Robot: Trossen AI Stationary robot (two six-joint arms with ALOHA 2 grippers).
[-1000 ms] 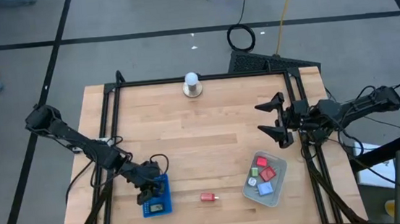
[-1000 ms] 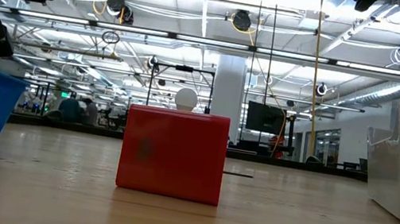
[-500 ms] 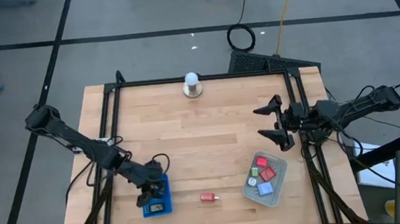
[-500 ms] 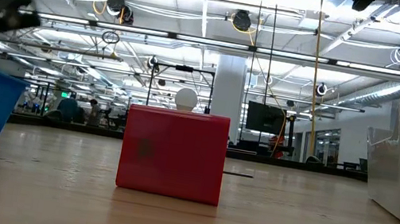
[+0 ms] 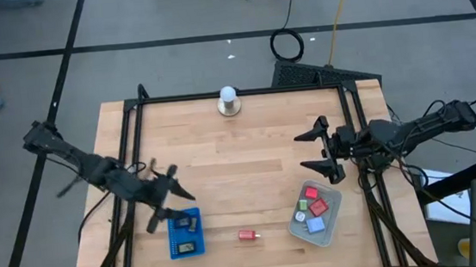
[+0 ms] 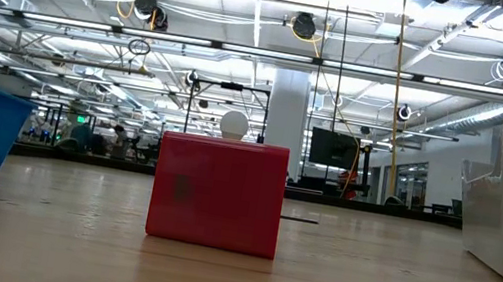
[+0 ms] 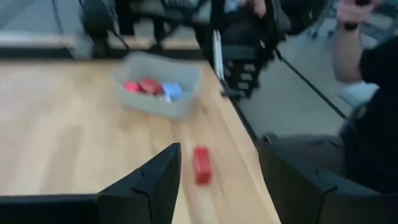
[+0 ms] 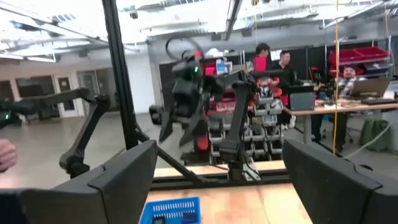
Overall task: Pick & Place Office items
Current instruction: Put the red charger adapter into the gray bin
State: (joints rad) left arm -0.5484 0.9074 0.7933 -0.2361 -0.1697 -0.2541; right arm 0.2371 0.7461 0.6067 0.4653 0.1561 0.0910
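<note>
A red block (image 5: 247, 235) lies flat on the wood near the table's near edge; the low view shows the red block (image 6: 218, 193) close up. Dark labelled pieces (image 5: 188, 245) lie in the blue tray (image 5: 172, 234). Red, pink and blue blocks (image 5: 314, 207) lie in the clear grey bin (image 5: 334, 196). My left gripper (image 5: 164, 199) hovers open and empty above the tray's far-left corner; the left wrist view shows my left gripper (image 7: 217, 149) facing the red block (image 7: 201, 165) and the bin (image 7: 158, 90). My right gripper (image 5: 313, 151) hangs open and empty above the table, beyond the bin's far side.
A white ball on a round metal base (image 5: 229, 100) stands at the middle of the far edge. A black frame (image 5: 131, 143) borders the table on its left, far and right sides. Bare wood lies between tray, bin and ball. People (image 8: 270, 59) are in the room beyond.
My left gripper has lifted up from over the blue tray, swung toward the table's far side and turned, leaving the low view. My right gripper has drifted slightly toward the table's left. The red block, the tray and the bin have stayed put.
</note>
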